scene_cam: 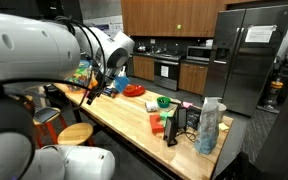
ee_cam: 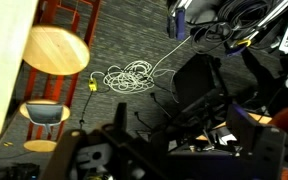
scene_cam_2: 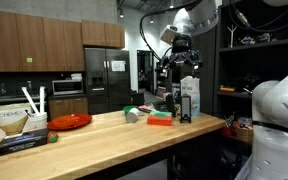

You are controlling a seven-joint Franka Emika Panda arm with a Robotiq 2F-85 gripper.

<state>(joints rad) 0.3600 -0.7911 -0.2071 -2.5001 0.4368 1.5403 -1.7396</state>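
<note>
White arm fills the left of frame, elbow bent so the wrist clears the counter. Long wooden counter runs lower right, grey fridge at upper right behind it. Gripper hangs off the counter's stool side, raised, nothing in it. The wrist view has it as dark shapes at the bottom edge, and the jaws are fully open. The nearest thing is the wooden stool, upper left in the wrist view and below the gripper, well apart from it. A tall pale bag stands upright at the near counter end, a red plate lies flat mid-counter, and a white cable coil lies loose on the floor.
</note>
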